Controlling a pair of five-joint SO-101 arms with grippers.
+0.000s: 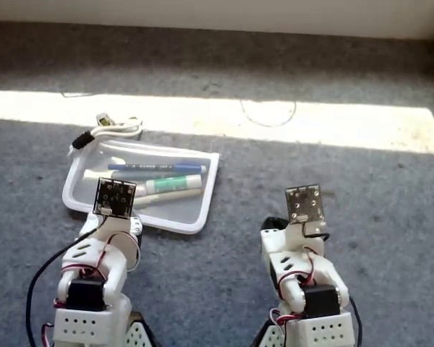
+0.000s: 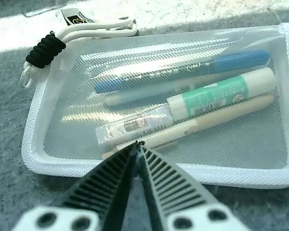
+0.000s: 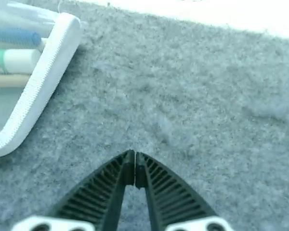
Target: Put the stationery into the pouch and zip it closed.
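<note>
Grey, fuzzy carpet (image 1: 333,217) covers the floor. A flat rectangular pouch (image 1: 211,189) of clear mesh with white edging lies to the left. The left claw (image 2: 137,144), ribbed fingers together, hangs over its near edge. The right claw (image 3: 134,154), also pressed together, is above bare carpet just right of the pouch. Up close, the weave shows over a blue pen (image 2: 183,72), a green-labelled tube (image 2: 221,94) and a cream stick (image 2: 216,118). A white cord (image 2: 98,29) lies at the far left corner.

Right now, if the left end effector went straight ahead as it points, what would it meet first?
The left end effector would probably meet the pouch first, at its near edge; depth is unclear.
</note>
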